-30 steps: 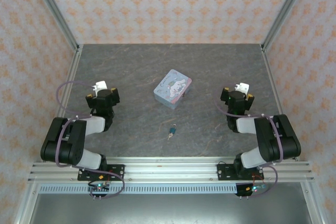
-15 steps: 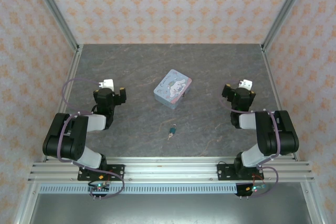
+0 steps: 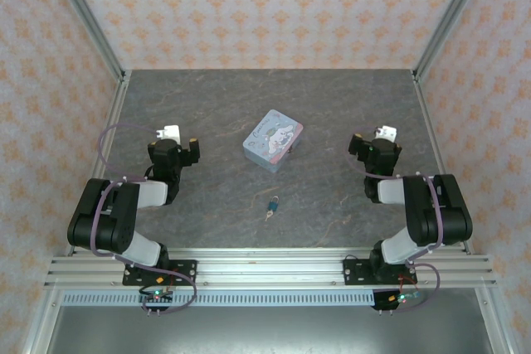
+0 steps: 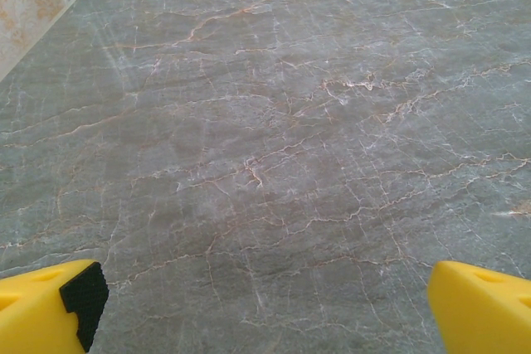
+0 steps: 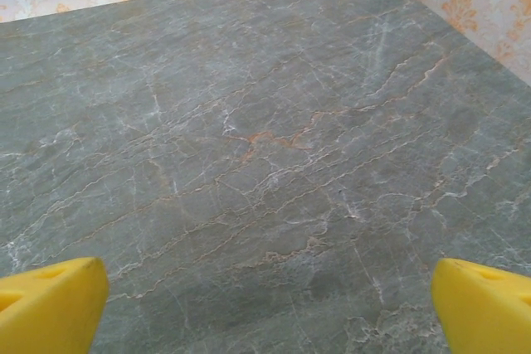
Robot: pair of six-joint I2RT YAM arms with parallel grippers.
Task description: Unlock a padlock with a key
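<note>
**Both grippers spread wide, padlock lying between the arms**

From overhead, the blue-teal padlock [image 3: 273, 202] lies on the grey marble tabletop [image 3: 207, 105] near the front edge, between the two arms. The pale-gold key [image 3: 268, 216] is at its near end, and the pastel tin box [image 3: 273, 141] sits behind. The left gripper [image 3: 176, 143] and right gripper [image 3: 378, 145] hover well apart from it. The wrist cameras show yellow fingertips [image 4: 50, 308] standing wide over bare stone, pinching nothing.
</note>
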